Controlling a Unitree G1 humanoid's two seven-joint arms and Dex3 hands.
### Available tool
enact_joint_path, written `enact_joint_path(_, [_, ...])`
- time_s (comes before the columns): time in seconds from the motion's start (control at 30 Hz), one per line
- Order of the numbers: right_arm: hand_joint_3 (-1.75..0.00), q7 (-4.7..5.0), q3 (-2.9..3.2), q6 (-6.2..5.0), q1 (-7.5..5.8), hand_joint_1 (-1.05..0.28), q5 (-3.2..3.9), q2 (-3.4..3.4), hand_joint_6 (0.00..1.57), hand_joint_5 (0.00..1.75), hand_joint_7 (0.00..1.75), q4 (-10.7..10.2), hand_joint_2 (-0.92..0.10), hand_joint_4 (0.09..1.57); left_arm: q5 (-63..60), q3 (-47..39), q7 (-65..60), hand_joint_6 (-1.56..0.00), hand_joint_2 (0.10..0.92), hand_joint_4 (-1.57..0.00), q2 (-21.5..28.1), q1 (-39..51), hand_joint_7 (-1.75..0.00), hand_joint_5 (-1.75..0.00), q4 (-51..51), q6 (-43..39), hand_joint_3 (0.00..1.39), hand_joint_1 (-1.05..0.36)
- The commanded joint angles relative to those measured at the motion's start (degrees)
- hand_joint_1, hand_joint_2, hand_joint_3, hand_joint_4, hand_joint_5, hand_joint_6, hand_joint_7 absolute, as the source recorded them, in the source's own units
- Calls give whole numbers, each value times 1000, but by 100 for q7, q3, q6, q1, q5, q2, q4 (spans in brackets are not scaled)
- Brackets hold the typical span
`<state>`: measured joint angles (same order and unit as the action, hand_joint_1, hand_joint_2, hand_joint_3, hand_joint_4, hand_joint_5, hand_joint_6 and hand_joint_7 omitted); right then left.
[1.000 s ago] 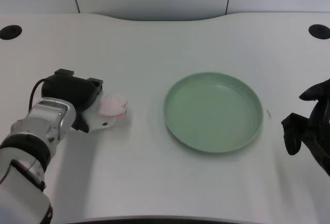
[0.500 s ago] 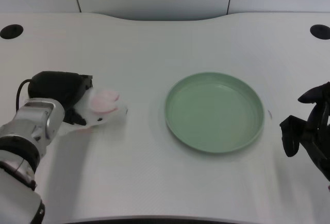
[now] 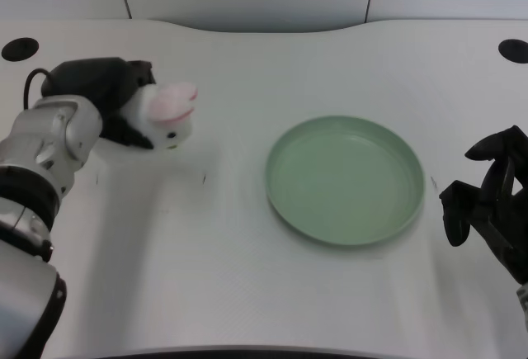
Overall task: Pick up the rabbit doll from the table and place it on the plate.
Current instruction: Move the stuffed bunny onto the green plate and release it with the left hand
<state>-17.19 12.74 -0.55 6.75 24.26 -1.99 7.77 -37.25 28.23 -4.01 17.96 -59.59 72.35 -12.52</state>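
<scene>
Your left hand (image 3: 111, 99) at 10 o'clock, fingers wrapped around rabbit doll (image 3: 167, 113), holding it above white table (image 3: 206, 276). Doll's pink ears point toward 3 o'clock. Green plate (image 3: 345, 179) sits at centre-right, well apart from doll.

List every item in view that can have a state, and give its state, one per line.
rabbit doll: held in the left hand, off the plate.
left hand: grips the doll, left of the plate.
plate: upright on the table, nothing in it.
right hand: holds nothing, right of the plate.
</scene>
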Motion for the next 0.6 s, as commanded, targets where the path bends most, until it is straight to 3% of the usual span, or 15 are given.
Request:
enact_joint_path(0.03, [-1355, 23, 15, -57, 6, -545, 17, 20, 687, 1746, 1746, 7, -626, 1314, -17, 21, -137, -627, 914, -452, -250, -275, -1369, -1313, -152, -113, 48, -174])
enact_joint_path(0.07, [-1359, 39, 6, -59, -4, -546, 16, -12, 685, 1746, 1746, -9, -621, 1306, -31, 41, -159, -626, 918, -468, -327, -313, -1443, -1353, -181, -188, 49, -165])
enact_joint_path(0.1, [-1364, 50, 1, -61, -11, -548, 14, -34, 686, 1746, 1746, -18, -624, 1306, -41, 53, -174, -592, 919, -549, -377, -336, -1619, -1580, -198, -246, 84, -143])
enact_joint_path(0.13, [-1366, 64, -13, -38, -31, -549, 11, -55, 687, 1746, 1746, -52, -625, 1307, -40, 65, -206, -579, 919, -575, -473, -354, -1681, -1661, -224, -376, 95, -135])
enact_joint_path(0.17, [-1374, 72, -24, -24, -44, -543, 7, -68, 685, 1746, 1746, -74, -638, 1303, -41, 69, -232, -636, 880, -640, -538, -364, -1485, -1556, -237, -470, 77, -148])
enact_joint_path(0.2, [-1377, 78, -31, -12, -52, -540, 7, -74, 684, 1746, 1746, -90, -642, 1301, -44, 67, -249, -668, 868, -668, -578, -371, -1399, -1509, -238, -526, 70, -153])
enact_joint_path(0.23, [-1379, 114, -76, -48, -74, -539, -73, -87, 682, 1746, 1746, -123, -644, 1299, -59, 88, -282, -684, 861, -682, -699, -396, -1353, -1485, -252, -600, 66, -155])
enact_joint_path(0.27, [-1386, 142, -109, -78, -89, -543, -136, -97, 706, 1746, 1746, -146, -631, 1288, -72, 102, -303, -681, 882, -726, -774, -413, -1500, -1508, -256, -643, 88, -183])
enact_joint_path(0.33, [-1388, 152, -188, -176, -118, -553, -254, -107, 722, 1746, 1746, -161, -617, 1276, -147, 186, -372, -665, 894, -739, -984, -463, -1596, -1517, -250, -682, 111, -211])
enact_joint_path(0.37, [-1391, 127, -201, -243, -120, -553, -265, -121, 727, 1746, 1746, -122, -617, 1274, -174, 224, -396, -648, 895, -724, -1108, -486, -1613, -1514, -239, -665, 119, -228])
enact_joint_path(0.4, [-1398, 68, -194, -316, -114, -543, -210, -157, 715, 1746, 1746, -72, -609, 1248, -193, 253, -410, -631, 883, -716, -1216, -503, -1690, -1611, -229, -656, 135, -247])
enact_joint_path(0.5, [-1396, 44, -189, -349, -100, -575, -117, -245, 692, 1746, 1746, -1, -568, 1193, -240, 350, -504, -690, 837, -855, -1529, -509, -1740, -1732, -176, -619, 161, -252])
enact_joint_path(0.53, [-1395, 82, -206, -464, -100, -581, -201, -276, 689, 1746, 1746, 56, -562, 1184, -249, 384, -506, -698, 830, -869, -1636, -501, -1743, -1739, -160, -612, 166, -251])
enact_joint_path(0.57, [-1383, 106, -219, -561, -101, -592, -266, -299, 688, 1746, 1746, 101, -540, 1176, -254, 403, -503, -717, 750, -881, -1699, -495, -1745, -1743, -149, -610, 330, -261])
enact_joint_path(0.6, [-1374, 103, -235, -646, -100, -604, -312, -311, 692, 1746, 1746, 158, -527, 1175, -251, 415, -500, -737, 575, -902, -1764, -482, -1746, -1745, -137, -647, 671, -262])
